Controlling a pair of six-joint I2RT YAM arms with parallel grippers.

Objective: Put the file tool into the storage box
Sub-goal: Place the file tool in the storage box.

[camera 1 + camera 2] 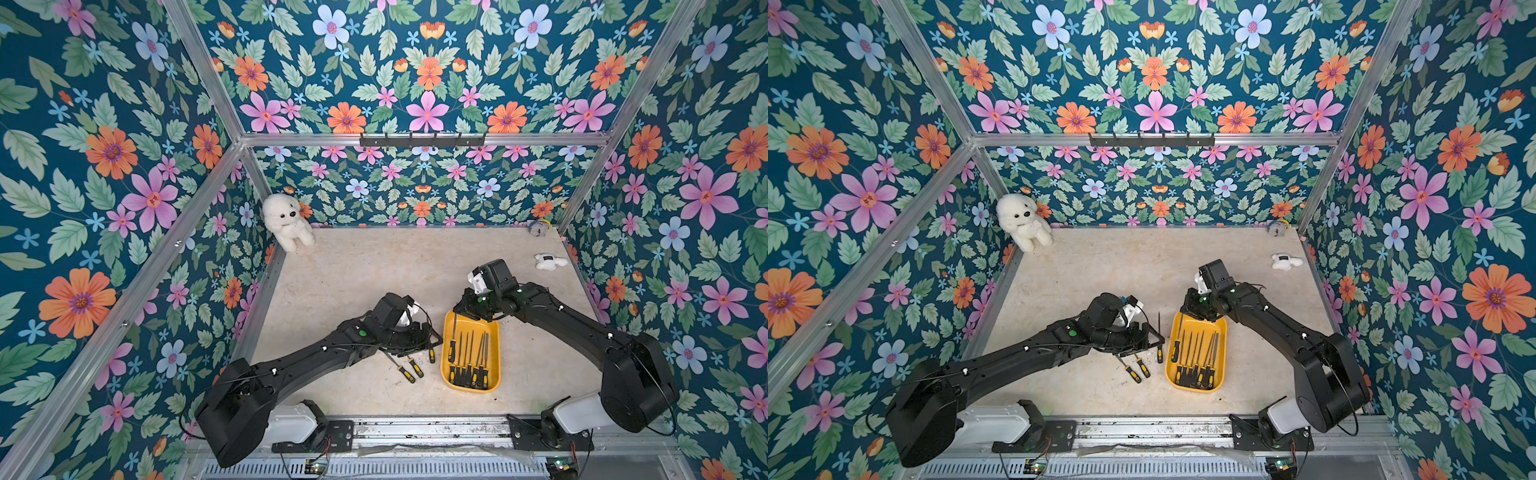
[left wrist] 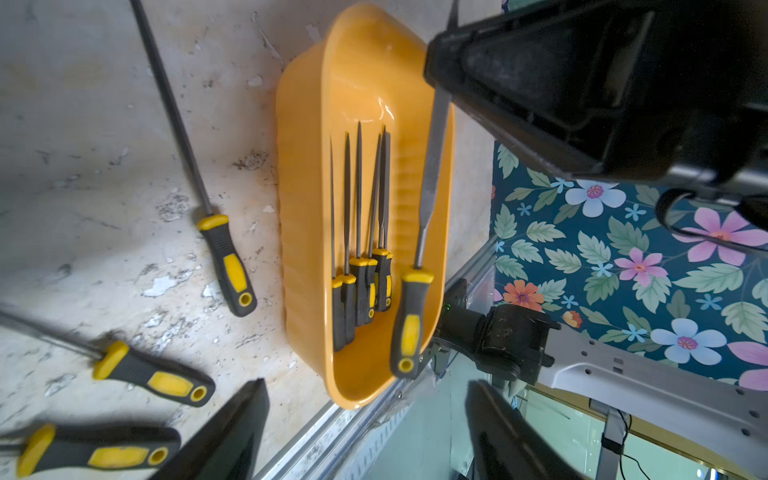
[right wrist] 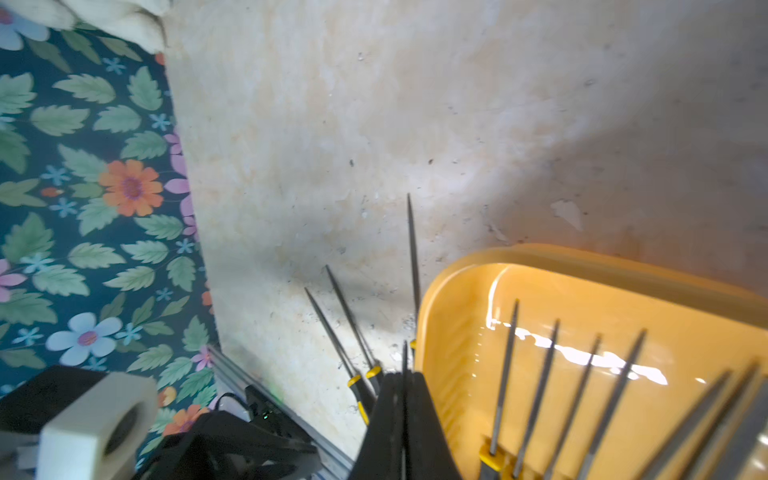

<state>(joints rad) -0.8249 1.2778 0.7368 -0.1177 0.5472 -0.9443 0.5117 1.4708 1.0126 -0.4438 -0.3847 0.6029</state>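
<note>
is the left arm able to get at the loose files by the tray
Probably yes: the left pincer hangs open over the three files, nothing lies on them, and the right pincer holds another file over the tray.

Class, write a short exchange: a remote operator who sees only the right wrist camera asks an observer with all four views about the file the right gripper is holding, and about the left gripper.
Operator: My fingers are pinching a thin grey blade. Where is its handle?
Observer: The right gripper holds the black-and-yellow-handled steel file by its blade tip. The handle hangs over the inside of the shallow yellow plastic storage box, near one long wall.
Operator: What is the left gripper doing?
Observer: The left gripper is open and holds nothing. It hovers beside the box, above three loose files lying outside it.
</note>
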